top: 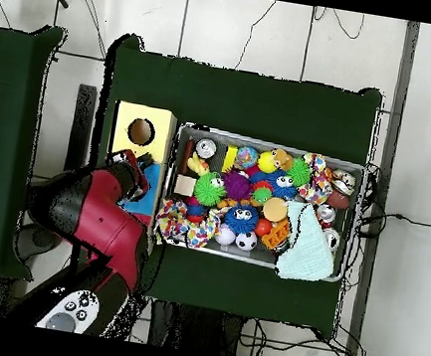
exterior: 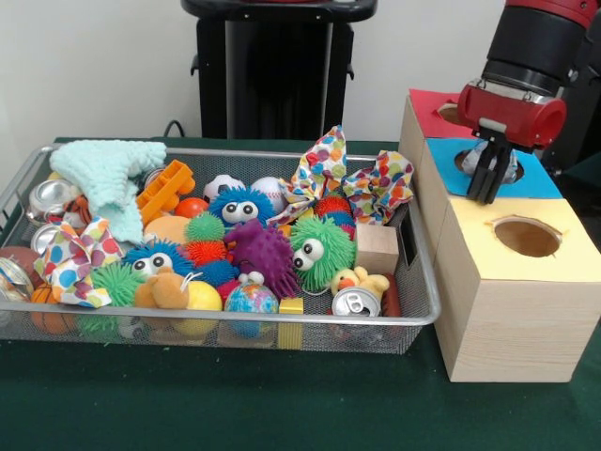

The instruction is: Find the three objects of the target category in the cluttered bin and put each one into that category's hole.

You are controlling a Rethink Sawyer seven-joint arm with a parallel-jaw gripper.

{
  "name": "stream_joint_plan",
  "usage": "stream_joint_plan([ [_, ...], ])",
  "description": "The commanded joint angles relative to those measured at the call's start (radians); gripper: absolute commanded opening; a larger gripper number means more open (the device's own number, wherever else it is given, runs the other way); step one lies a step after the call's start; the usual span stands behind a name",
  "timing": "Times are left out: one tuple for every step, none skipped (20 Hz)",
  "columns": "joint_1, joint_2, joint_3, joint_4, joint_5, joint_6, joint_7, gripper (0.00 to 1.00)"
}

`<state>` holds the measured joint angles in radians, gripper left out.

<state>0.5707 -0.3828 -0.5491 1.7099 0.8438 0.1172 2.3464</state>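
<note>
pincer (exterior: 488, 180), item one: we find it hanging over the blue hole (exterior: 470, 162) of the wooden box (exterior: 512, 324), fingers clenched on a small grey-white object (exterior: 508, 167) we cannot identify. item two: we list the wire bin (exterior: 413, 315), just beside the box, crammed with fuzzy balls, cans and cloths.

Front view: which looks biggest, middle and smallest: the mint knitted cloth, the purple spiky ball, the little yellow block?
1. Mint-green knitted cloth, biggest.
2. Purple spiky rubber ball, middle.
3. Small yellow cube block, smallest, even though it sits nearest the camera.
</note>
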Motion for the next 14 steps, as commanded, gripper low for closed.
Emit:
stream_joint_plan([
  [0.014, 0.024, 0.151, 0.062, 0.06, 0.003, 0.289, 0.0],
  [0.012, 0.022, 0.154, 0.064, 0.061, 0.001, 0.287, 0.0],
  [0.013, 0.021, 0.154, 0.065, 0.062, 0.001, 0.285, 0.0],
  [0.011, 0.017, 0.159, 0.067, 0.064, 0.001, 0.283, 0.0],
  [0.016, 0.016, 0.156, 0.067, 0.067, 0.006, 0.285, 0.0],
  [0.02, 0.016, 0.153, 0.067, 0.07, 0.011, 0.288, 0.0],
  [0.023, 0.016, 0.152, 0.067, 0.074, 0.016, 0.29, 0.0],
  [0.025, 0.014, 0.151, 0.068, 0.077, 0.021, 0.291, 0.0],
  [0.021, 0.014, 0.158, 0.069, 0.079, 0.016, 0.288, 0.0],
  [0.022, 0.014, 0.16, 0.07, 0.082, 0.015, 0.289, 0.0],
  [0.028, 0.014, 0.157, 0.07, 0.086, 0.02, 0.291, 0.0],
  [0.029, 0.012, 0.157, 0.071, 0.087, 0.022, 0.29, 0.0],
  [0.026, 0.014, 0.159, 0.07, 0.089, 0.021, 0.288, 0.0],
  [0.025, 0.013, 0.16, 0.071, 0.09, 0.019, 0.285, 0.0],
])
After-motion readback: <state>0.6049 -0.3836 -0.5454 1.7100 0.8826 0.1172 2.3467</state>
